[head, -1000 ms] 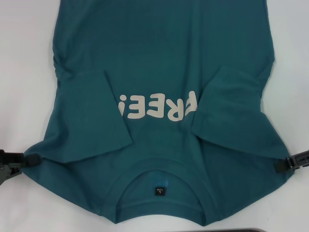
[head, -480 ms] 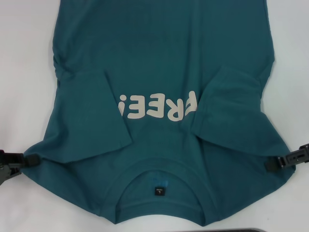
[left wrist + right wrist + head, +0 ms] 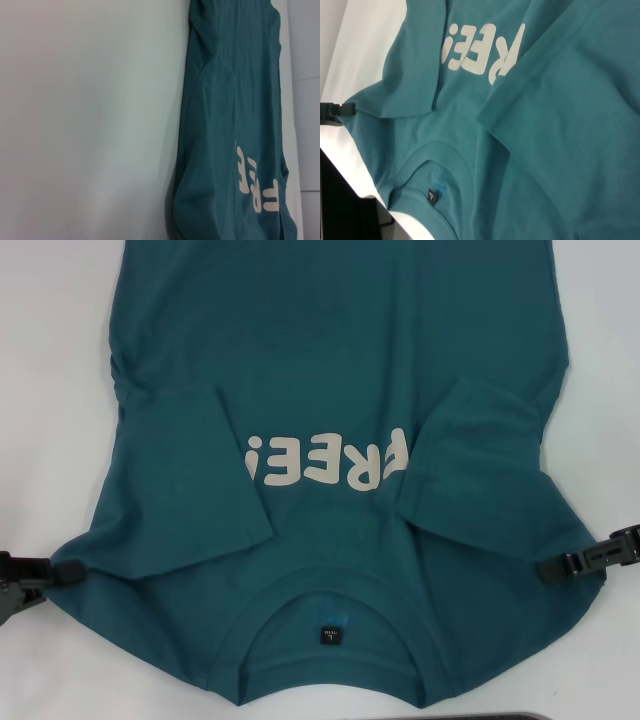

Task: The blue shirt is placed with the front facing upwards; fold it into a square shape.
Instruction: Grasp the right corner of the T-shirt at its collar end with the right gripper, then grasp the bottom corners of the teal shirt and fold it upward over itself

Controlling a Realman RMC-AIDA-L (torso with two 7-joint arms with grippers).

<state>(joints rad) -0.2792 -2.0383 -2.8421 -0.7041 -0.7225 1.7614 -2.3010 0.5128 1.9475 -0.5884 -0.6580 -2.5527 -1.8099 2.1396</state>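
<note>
- Both black grippers sat low at the shirt's shoulder corners, near the front edge of the white tabletop [image 3: 40, 360]. The left gripper [image 3: 62, 571] touched the left shoulder edge. The right gripper [image 3: 552, 569] reached over the right shoulder edge.
- The left gripper was pinching the cloth, but I could not tell if the right gripper was pinching it or just resting there.
- Between them lay the big teal-blue cotton short-sleeved T-shirt [image 3: 330, 370], with one gripper at each shoulder. Its long way ran from the front edge toward the back edge, collar closest to the robot.
- My guess was that the next move would lift both shoulders and carry them away from the robot, along that long way.
- The shirt lay face up and mostly flat. Both short sleeves were folded in over the chest. They covered the ends of the off-white "FREE!" letters [image 3: 325, 462].
- A ribbed round collar [image 3: 335, 592] showed a small dark neck label [image 3: 331, 636].
- Some wrinkles bunched at the shirt's left side.
</note>
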